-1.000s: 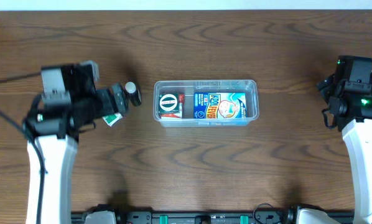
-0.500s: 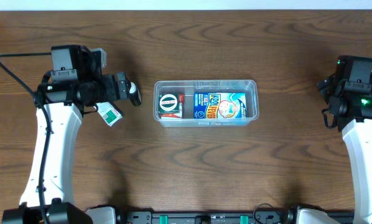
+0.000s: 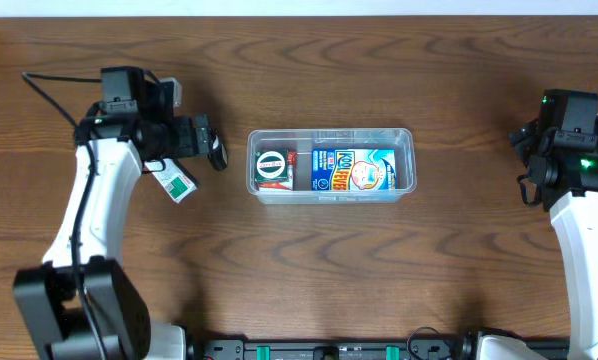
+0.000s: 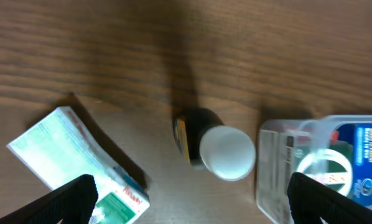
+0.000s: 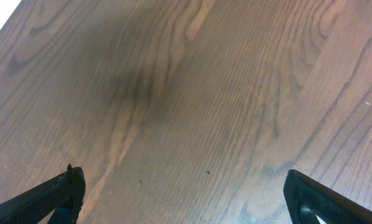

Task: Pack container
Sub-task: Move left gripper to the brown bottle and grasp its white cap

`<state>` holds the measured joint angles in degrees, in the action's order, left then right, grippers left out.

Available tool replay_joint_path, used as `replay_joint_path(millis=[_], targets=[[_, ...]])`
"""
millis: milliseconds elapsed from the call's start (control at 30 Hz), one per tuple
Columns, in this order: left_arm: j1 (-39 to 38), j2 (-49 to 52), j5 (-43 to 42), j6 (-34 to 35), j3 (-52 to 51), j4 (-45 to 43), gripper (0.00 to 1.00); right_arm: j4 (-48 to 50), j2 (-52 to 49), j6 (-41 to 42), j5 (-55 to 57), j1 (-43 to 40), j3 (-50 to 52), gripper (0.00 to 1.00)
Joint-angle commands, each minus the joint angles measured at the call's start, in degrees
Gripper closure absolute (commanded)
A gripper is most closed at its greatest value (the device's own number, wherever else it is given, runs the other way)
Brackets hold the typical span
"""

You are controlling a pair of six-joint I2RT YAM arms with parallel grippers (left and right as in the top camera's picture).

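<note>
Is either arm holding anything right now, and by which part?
Nothing is held. The left gripper hangs open over the small black bottle with a white cap, fingers clear of it; the right gripper is open over the brown wooden table.

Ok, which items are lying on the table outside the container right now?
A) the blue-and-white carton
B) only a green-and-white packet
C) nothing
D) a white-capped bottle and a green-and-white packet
D: the left wrist view shows the white-capped bottle and the green-and-white packet lying side by side, outside the wall of the container.
</note>
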<state>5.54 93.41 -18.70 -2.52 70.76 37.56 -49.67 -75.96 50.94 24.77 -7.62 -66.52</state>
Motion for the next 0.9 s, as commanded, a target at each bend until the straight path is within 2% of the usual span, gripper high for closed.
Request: replay_joint_path(millis=[0, 333, 633, 767, 867], targets=[[-1.62, 1.77, -0.07, -2.84, 0.74, -1.11, 0.02, -0.04, 0.20, 0.87, 0.44, -0.31, -0.15, 0.01], [-6.60, 3.69, 7.78, -4.55, 0.74, -3.26, 0.02, -0.04, 0.20, 0.87, 0.44, -0.31, -0.15, 0.01], [-6.93, 5.84, 8.37, -4.50, 0.74, -3.39, 0.01, -0.04, 0.20, 0.87, 0.44, -0.31, -0.15, 0.01], [-6.93, 5.84, 8.98, -4.11, 0.74, -3.43, 0.18, -0.04, 0.20, 0.87, 0.44, -0.31, -0.15, 0.01], [-6.93, 5.84, 8.96, -4.09, 0.74, -3.37, 0.25, -0.04, 0.20, 0.87, 0.42, -0.31, -0.15, 0.01]])
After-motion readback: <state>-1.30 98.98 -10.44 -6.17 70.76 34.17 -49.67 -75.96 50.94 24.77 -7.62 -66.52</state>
